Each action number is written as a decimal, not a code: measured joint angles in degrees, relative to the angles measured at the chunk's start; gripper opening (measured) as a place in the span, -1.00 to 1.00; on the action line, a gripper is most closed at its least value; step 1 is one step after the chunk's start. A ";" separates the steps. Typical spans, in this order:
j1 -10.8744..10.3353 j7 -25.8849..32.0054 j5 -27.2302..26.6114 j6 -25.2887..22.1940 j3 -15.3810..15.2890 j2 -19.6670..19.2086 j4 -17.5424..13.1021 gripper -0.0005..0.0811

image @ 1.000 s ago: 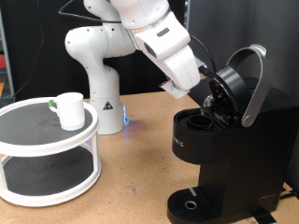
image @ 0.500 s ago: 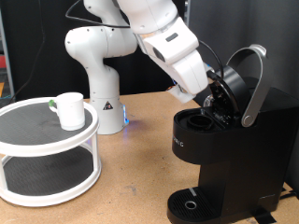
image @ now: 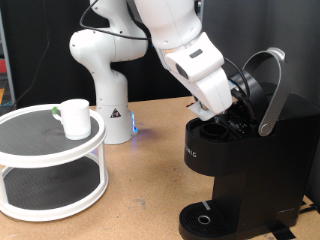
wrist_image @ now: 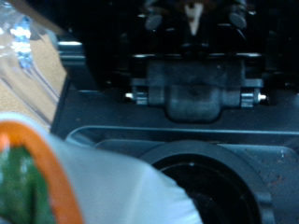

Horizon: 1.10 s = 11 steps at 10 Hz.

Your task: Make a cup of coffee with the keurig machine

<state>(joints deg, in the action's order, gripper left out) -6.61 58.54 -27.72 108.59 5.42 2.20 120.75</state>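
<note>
The black keurig machine (image: 245, 175) stands at the exterior view's right with its silver-grey lid handle (image: 272, 90) raised and its pod chamber (image: 212, 130) open. My gripper (image: 233, 108) is under the raised lid, just above the chamber. In the wrist view a small white pod (wrist_image: 93, 187) with an orange and green lid sits close to the camera, beside the round chamber opening (wrist_image: 215, 182); my fingers are blurred there. The white cup (image: 73, 117) stands on the round white stand at the exterior view's left, far from my gripper.
The white two-tier round stand (image: 50, 155) fills the exterior view's left. The white robot base (image: 108, 95) stands behind on the wooden table. The machine's drip tray (image: 205, 218) is at the bottom, with nothing on it.
The arm has moved towards the exterior view's right and down, bringing my gripper closer over the open chamber. The cup and the machine have not moved.
</note>
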 joint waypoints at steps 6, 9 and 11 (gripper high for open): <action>0.00 -0.56 -0.02 2.61 -1.23 -2.66 -0.07 -0.71; 0.00 -2.01 -0.02 2.69 -1.76 -3.33 -0.29 -0.71; 0.01 -4.49 -0.26 1.80 -1.77 -4.18 -1.04 -0.71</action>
<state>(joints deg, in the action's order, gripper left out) -6.60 54.05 -27.98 110.39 3.65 -1.98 119.71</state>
